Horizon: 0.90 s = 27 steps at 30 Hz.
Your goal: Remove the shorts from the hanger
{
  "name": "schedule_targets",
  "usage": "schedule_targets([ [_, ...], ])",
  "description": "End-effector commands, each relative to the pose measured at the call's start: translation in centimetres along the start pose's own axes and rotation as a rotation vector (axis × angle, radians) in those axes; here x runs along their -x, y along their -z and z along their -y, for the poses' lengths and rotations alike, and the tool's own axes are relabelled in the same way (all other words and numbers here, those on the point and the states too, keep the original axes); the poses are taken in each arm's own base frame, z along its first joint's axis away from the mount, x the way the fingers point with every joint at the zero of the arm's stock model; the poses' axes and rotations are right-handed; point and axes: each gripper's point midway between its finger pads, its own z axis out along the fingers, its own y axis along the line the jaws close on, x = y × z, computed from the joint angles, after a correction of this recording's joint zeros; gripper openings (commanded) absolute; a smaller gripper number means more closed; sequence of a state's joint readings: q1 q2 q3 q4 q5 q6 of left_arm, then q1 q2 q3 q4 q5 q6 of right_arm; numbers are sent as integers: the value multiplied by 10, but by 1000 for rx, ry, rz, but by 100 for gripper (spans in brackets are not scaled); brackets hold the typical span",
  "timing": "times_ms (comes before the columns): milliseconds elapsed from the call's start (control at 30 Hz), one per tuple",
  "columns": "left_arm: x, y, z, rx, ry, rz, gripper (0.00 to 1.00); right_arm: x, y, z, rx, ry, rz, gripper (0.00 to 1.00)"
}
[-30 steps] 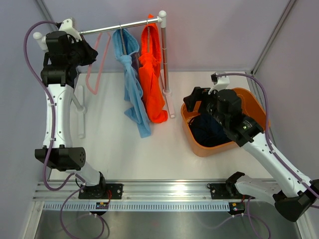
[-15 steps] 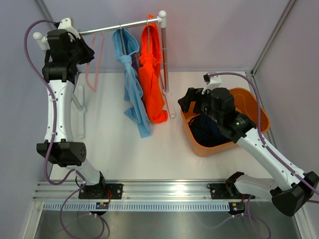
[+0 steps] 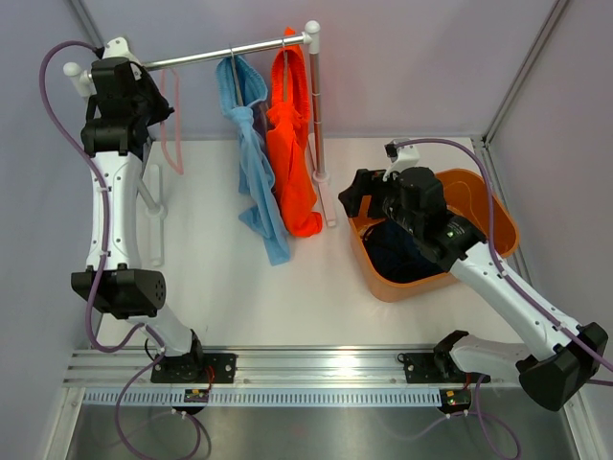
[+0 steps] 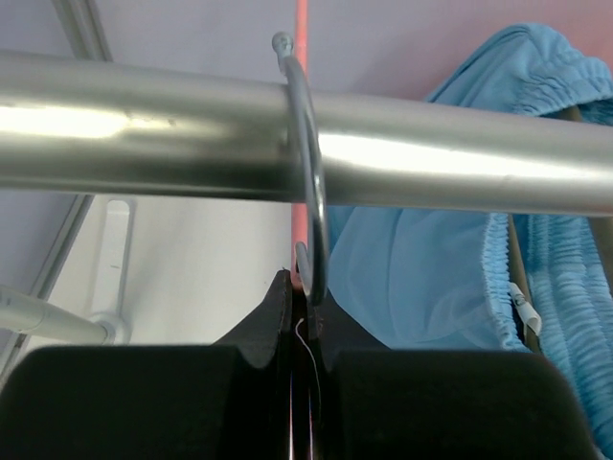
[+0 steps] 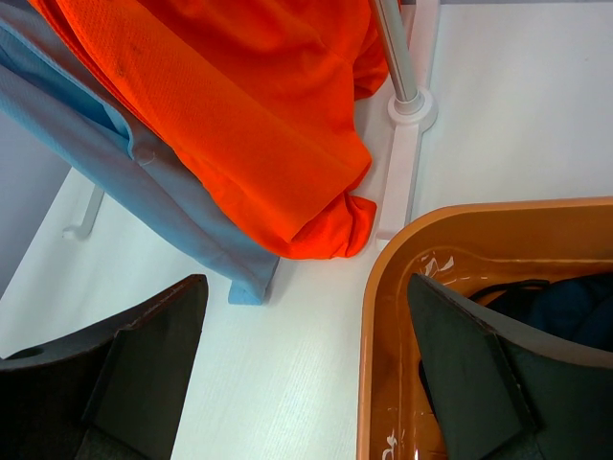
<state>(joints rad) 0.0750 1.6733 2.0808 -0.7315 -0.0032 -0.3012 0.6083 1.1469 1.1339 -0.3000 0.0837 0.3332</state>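
Observation:
Light blue shorts [image 3: 255, 168] and orange shorts [image 3: 292, 158] hang on hangers from the metal rod [image 3: 206, 55]. Dark navy shorts [image 3: 397, 251] lie in the orange basket [image 3: 498, 225]. My left gripper [image 3: 153, 91] is up at the rod's left end, shut on the neck of an empty pink hanger [image 3: 173, 134]. The left wrist view shows its metal hook [image 4: 313, 182] over the rod and the gripper [image 4: 305, 287] pinching just below it. My right gripper [image 3: 362, 196] is open over the basket's left rim [image 5: 383, 316], to the right of the orange shorts [image 5: 239, 96] and the light blue shorts [image 5: 144, 192].
The rack's white right post [image 3: 314, 105] and its foot [image 5: 410, 105] stand between the hanging shorts and the basket. The rack's left leg [image 3: 153, 211] runs down the table beside my left arm. Booth walls close in on both sides.
My left gripper has slid the empty pink hanger leftward along the rod. My right gripper has moved left from above the basket toward the rack, still open.

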Motion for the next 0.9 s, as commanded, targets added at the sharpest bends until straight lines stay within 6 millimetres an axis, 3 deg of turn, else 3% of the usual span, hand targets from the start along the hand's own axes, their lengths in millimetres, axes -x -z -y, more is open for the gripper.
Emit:
schedule_targets([
  [0,26,19,-10,70,32,86,6,12,1,-9,38,-8,35,94],
  [433,14,30,-21,114,13,67,17,11,2,-15,70,-18,28,94],
  [733,14,38,-22,119,16,75,39,9,2,-15,73,-13,23,94],
  [867,23,55,-23,138,15,123,42,8,2,-15,74,-12,21,94],
])
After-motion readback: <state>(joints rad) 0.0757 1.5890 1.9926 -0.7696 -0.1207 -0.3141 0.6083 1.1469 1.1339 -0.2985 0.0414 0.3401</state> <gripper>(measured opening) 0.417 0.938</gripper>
